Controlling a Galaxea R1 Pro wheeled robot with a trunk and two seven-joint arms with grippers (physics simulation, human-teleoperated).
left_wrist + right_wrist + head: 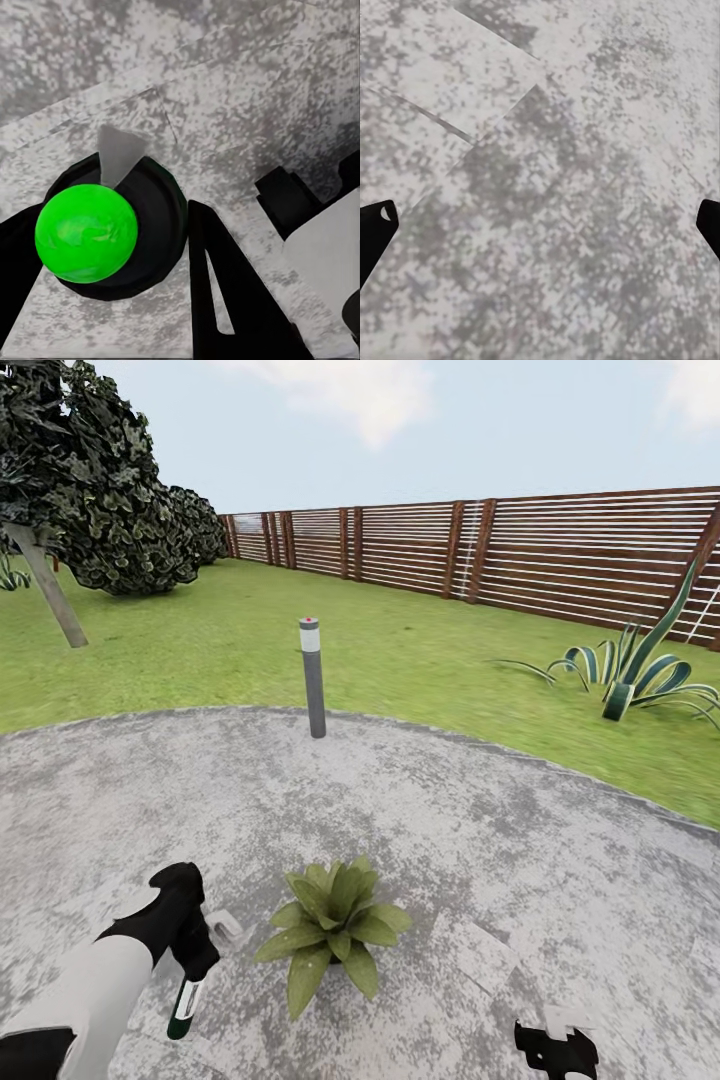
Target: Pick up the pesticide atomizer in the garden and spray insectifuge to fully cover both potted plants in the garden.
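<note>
Head view, left pincer: left pincer [195, 960] clamped on the spray bottle [186, 1005], which hangs below it, long axis near vertical with a slight tilt.
Left wrist view, grip: bottle [112, 232] seen end-on between the two dark fingers [225, 292]; the bright green round face points toward the camera and a pale grey wedge sticks out from its far side, probably the nozzle. Which end points down I cannot settle.
Bottle to plant: potted plant [335, 930] stands just beside the bottle, on the side toward the robot's right, on the paved patio [450, 830]. Bottle and leaves are apart.
Leaves: a few whitish specks visible on this plant.
Nearer arm: left, clearly.
Right pincer: right pincer [556, 1050] low over the paving, well apart from the plant; in its wrist view the fingertips [373, 232] sit at opposite edges, so spread wide and empty.
Second plant: not located here.
Judgement: the nozzle needs turning toward the leaves before spraying; the present axis looks aimed at paving.
Background: grey lamp post [313, 678], wooden fence [520, 550].
</note>
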